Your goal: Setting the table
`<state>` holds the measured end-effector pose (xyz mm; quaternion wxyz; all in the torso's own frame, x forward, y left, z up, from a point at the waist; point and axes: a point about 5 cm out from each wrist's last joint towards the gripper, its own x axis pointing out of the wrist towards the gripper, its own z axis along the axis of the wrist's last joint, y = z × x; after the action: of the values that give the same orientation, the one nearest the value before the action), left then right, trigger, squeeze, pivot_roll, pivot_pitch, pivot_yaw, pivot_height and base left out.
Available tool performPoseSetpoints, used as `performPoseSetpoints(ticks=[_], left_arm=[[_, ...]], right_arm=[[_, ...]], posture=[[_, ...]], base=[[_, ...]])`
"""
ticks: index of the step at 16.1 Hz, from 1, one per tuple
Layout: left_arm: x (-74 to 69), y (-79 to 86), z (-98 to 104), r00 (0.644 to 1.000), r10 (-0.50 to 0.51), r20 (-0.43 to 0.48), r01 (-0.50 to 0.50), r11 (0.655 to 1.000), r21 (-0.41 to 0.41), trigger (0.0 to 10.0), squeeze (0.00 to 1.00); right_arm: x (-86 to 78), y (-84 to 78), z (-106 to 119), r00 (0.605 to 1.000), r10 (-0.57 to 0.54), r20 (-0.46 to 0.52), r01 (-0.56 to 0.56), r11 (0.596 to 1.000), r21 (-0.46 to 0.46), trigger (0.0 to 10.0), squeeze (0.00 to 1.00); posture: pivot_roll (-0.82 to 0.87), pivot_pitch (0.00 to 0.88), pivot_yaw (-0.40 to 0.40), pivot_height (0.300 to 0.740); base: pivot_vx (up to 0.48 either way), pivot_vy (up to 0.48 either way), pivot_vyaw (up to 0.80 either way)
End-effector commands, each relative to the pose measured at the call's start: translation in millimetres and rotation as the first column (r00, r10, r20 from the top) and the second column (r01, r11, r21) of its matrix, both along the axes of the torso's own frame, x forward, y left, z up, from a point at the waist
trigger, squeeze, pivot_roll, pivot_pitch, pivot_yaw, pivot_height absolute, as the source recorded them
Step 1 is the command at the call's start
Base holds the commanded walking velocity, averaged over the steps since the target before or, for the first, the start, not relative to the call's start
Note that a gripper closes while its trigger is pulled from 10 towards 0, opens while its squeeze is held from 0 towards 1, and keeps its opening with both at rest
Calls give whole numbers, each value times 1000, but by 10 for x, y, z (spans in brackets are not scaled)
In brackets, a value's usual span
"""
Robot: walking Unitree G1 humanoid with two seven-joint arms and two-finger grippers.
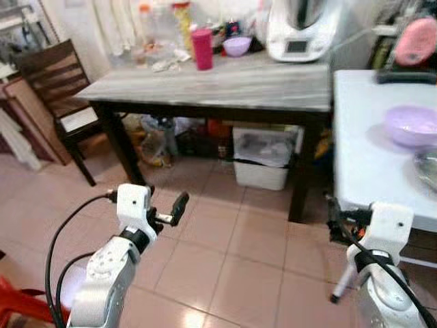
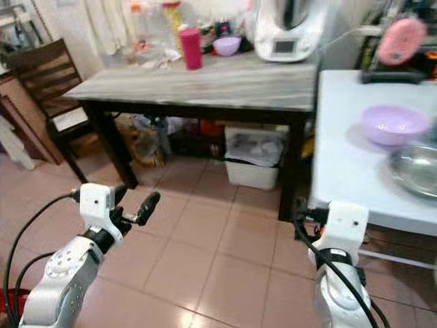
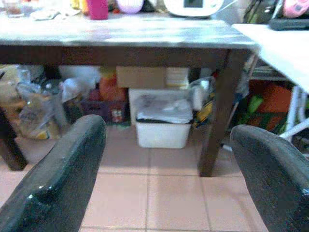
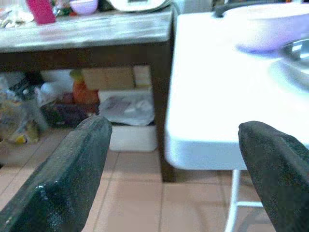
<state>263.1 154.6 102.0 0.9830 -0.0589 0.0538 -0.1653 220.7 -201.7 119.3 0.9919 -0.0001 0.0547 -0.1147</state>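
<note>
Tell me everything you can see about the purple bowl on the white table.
The purple bowl is a pale lilac, round, fairly deep dish that looks like plastic, with a slightly glossy rim. It stands upright and appears empty. It sits on the white table to the robot's right, towards the table's far half. Just in front of it lies a shallow metal dish; whether the two touch cannot be told. Neither gripper is near it.

The other table (image 1: pixel 225 85) has a grey streaked top on dark legs. On the white table (image 2: pixel 341 147) sit a lilac bowl (image 2: pixel 394 124) and a silver bowl (image 2: pixel 414 169). A magenta cup (image 1: pixel 202 49) stands above salmon floor tiles (image 1: pixel 225 239).
</note>
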Motion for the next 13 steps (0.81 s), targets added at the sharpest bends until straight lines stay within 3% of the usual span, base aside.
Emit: performPoseSetpoints(ticks=[1, 3, 7, 13], left_arm=[[1, 79, 19, 1000, 16, 1, -16, 1000, 22, 10000, 0], [-2, 59, 16, 1000, 7, -1, -7, 1000, 20, 10000, 0], [0, 40, 11, 1000, -1, -3, 1, 1000, 23, 10000, 0], [-25, -25, -31, 1000, -8, 13, 8, 999, 39, 10000, 0]], right_arm=[[16, 69, 20, 1000, 19, 11, -19, 1000, 14, 10000, 0], [9, 68, 20, 1000, 16, 9, -16, 1000, 13, 10000, 0], [4, 66, 26, 1000, 16, 9, -16, 1000, 12, 10000, 0], [-7, 87, 22, 1000, 25, 18, -25, 1000, 17, 10000, 0]], posture=[[-213, 0, 106, 740], [-213, 0, 106, 740], [-216, 0, 106, 740], [-213, 0, 107, 740]], base=[[0, -326, 0], [0, -324, 0], [0, -326, -555], [0, -327, 0]])
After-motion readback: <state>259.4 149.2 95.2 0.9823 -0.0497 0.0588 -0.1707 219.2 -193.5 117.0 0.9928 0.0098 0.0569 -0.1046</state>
